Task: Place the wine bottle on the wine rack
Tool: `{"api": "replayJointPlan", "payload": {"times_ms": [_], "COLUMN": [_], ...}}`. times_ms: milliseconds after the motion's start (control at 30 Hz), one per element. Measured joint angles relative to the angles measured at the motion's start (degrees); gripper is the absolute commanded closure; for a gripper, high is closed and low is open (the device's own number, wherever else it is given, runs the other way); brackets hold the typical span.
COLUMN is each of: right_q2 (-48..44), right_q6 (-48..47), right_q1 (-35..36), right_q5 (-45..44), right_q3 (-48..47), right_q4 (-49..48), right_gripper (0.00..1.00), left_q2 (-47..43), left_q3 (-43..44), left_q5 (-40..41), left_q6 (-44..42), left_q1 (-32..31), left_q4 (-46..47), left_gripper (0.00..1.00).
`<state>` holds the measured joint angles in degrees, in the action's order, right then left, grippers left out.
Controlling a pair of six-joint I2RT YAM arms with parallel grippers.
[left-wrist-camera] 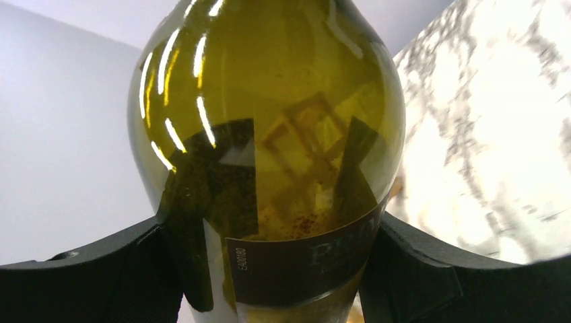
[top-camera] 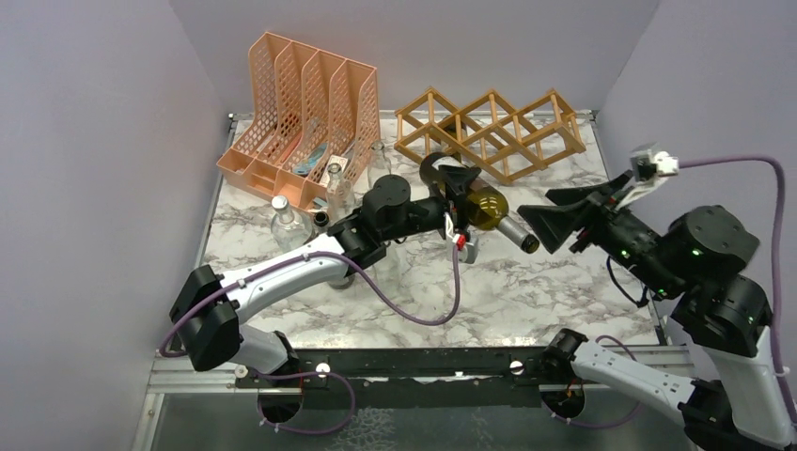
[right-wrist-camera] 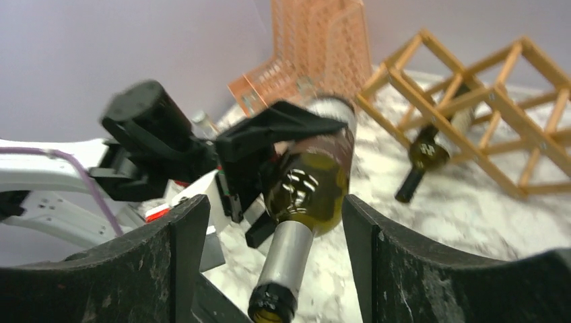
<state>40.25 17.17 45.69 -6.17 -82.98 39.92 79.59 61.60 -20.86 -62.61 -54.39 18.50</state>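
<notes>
Left fingers (left-wrist-camera: 87, 276) gripping wine bottle (right-wrist-camera: 310, 185), another bottle (right-wrist-camera: 424, 156) in wine rack (right-wrist-camera: 495, 101)

Olive-green glass on wine bottle (top-camera: 489, 209), dark brown label with pale lettering, silver foil at neck; light tan wood on wine rack (top-camera: 489, 132), far right; peach-orange mesh on file organizer (top-camera: 301, 103), far left; white marble with grey veining on table (top-camera: 526, 282); purple cable (top-camera: 423, 323); pale lilac walls (top-camera: 94, 141).
</notes>
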Motion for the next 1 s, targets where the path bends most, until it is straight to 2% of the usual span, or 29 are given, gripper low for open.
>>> {"api": "replayJointPlan", "payload": {"times_ms": [200, 433, 700, 1000], "right_q2": [5.1, 5.5, 6.8, 11.0], "right_q6": [1.6, 3.1, 4.9, 5.6], "right_q1": [0.0, 0.0, 0.0, 0.0], "right_q5": [-4.8, -5.7, -4.6, -1.7], "right_q3": [-0.5, 3.3, 9.2, 15.6], "right_q4": [10.4, 16.1, 17.5, 13.1], "right_gripper": [0.36, 0.39, 0.39, 0.47], "left_q2": [3.7, 4.6, 4.6, 4.6], "left_q3": [5.6, 7.5, 7.5, 7.8], "left_q5": [1.9, 3.0, 2.9, 2.3], "left_q6": [-17.9, -30.7, -37.7, -39.8], "left_q1": [0.0, 0.0, 0.0, 0.0], "left_q4": [-6.6, -13.5, -15.5, -16.5], "left_gripper": [1.0, 1.0, 1.0, 1.0]}}
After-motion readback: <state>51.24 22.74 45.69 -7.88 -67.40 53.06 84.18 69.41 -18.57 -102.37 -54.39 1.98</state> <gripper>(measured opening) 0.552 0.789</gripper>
